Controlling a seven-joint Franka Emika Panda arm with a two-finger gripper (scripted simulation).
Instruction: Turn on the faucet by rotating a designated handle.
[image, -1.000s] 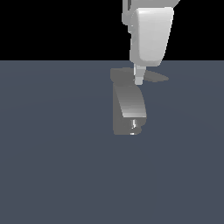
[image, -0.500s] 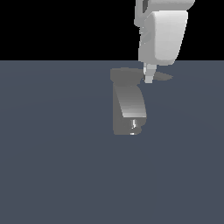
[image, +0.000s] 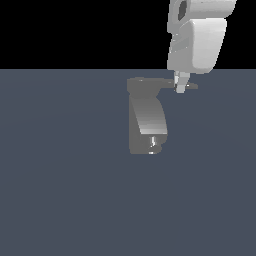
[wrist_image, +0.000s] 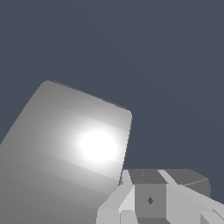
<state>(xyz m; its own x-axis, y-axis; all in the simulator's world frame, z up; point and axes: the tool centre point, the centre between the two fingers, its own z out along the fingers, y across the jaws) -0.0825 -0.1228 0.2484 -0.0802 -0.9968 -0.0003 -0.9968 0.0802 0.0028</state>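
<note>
Faucet (image: 146, 125), one only, is standing on the dark floor (image: 60, 190) near its far edge, a little toward the exterior view's right of centre. Its curved body is carrying one shiny nub (image: 153, 143) low on the front. One handle (image: 165, 84), a thin flat blade, is lying across the top and pointing toward the exterior view's right. One white arm (image: 197, 42) is hanging over that end, with its gripper (image: 181, 84) reaching down at the blade's outer tip. Fingers are appearing bunched together there; whether they are pinching the blade or merely touching it, I cannot tell. In the wrist view the faucet's broad face (wrist_image: 70, 153) is glaring beside the fingers (wrist_image: 131, 197).
</note>
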